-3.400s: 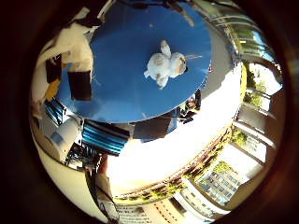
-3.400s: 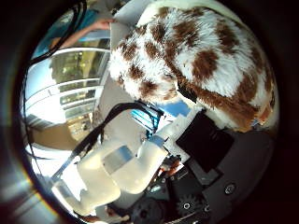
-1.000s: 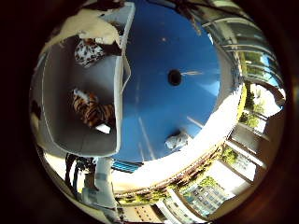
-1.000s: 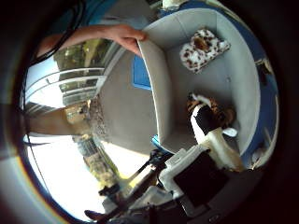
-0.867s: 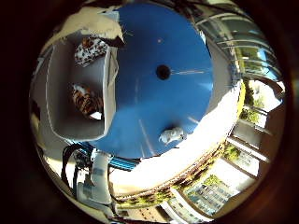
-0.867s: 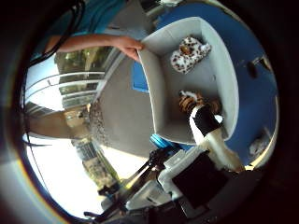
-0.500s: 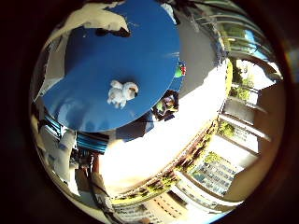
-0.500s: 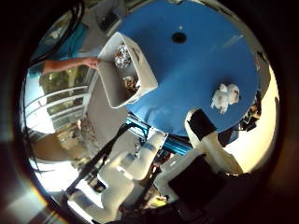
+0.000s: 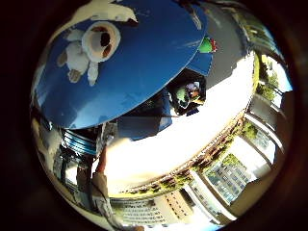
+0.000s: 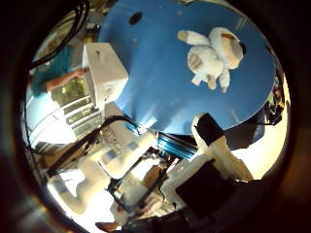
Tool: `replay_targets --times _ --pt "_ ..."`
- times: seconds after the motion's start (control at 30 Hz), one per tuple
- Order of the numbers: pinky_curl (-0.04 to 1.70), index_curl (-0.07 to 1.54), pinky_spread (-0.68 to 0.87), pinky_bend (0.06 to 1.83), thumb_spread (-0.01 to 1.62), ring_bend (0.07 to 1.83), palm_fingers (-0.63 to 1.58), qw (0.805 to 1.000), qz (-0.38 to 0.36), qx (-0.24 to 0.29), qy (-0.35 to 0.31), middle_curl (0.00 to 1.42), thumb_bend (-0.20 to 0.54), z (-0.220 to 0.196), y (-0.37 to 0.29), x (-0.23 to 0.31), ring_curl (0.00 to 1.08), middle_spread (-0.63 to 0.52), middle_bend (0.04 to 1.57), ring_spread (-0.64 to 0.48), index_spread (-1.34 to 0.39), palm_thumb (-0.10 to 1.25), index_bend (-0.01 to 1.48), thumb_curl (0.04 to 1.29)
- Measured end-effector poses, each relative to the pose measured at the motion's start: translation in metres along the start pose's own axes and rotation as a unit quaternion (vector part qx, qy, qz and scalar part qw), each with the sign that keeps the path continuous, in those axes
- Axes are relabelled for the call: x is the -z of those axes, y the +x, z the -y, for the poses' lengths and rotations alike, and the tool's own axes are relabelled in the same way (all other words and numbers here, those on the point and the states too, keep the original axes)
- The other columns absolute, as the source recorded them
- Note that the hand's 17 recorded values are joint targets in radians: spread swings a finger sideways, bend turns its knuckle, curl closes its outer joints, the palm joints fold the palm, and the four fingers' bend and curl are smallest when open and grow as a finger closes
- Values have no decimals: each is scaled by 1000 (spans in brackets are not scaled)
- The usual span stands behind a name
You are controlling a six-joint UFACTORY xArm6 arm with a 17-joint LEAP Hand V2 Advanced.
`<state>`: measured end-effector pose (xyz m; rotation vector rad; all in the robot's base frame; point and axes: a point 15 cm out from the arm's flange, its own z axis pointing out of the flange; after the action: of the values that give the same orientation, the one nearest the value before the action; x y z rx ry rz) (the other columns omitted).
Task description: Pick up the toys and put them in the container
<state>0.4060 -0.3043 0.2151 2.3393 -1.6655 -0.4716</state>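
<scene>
The blue table [image 10: 160,92] fills both views. The white container [image 10: 104,73] sits at its edge, seen only from the thumb side. A white plush toy [image 10: 214,53] lies apart on the table, ungrasped. The hand [image 10: 214,145] looks relaxed and empty; the next move, likely, is descending over the toy.

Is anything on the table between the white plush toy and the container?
Nothing visible. The white plush toy lies alone on the blue table; only bare tabletop separates it from the white container at the table's edge, held by a person's hand.
</scene>
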Motion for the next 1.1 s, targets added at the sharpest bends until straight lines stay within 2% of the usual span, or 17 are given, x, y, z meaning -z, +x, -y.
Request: replay_targets --times 0.43,0.53,0.6,0.7,0.73,0.77,0.83,0.93,1.1 --pt "227 306 397 432 1088 298 6 997 -31 55 -47 307 -25 70 0 -59 300 26 171 249 -292 748 206 420" --pt "205 309 378 376 1081 323 174 996 -41 52 -56 319 -24 72 0 -59 299 11 203 232 -230 764 217 421" --pt "190 314 367 359 1076 394 372 996 -49 51 -61 335 -24 72 2 -58 313 -4 227 227 -212 776 218 421" --pt "189 302 334 393 1070 612 742 996 -56 52 -53 402 -23 76 5 -56 381 -57 383 183 -243 800 150 427" --pt "189 295 332 402 1067 664 789 996 -61 52 -48 418 -21 78 6 -54 398 -65 419 177 -252 807 132 430" --pt "189 276 328 407 1064 809 912 996 -63 51 -45 469 -18 79 8 -53 454 -76 536 158 -285 819 100 435" --pt "206 248 318 452 1060 991 910 996 -64 50 -42 547 -16 79 10 -53 541 -112 666 116 -337 846 98 448" --pt "245 224 325 580 1055 1134 935 996 -69 43 -26 632 -12 79 19 -51 629 -145 790 69 -404 872 137 463" --pt "403 189 314 1052 1039 1217 1092 998 -57 18 14 788 5 71 29 -42 724 -203 969 -19 -583 978 233 528"
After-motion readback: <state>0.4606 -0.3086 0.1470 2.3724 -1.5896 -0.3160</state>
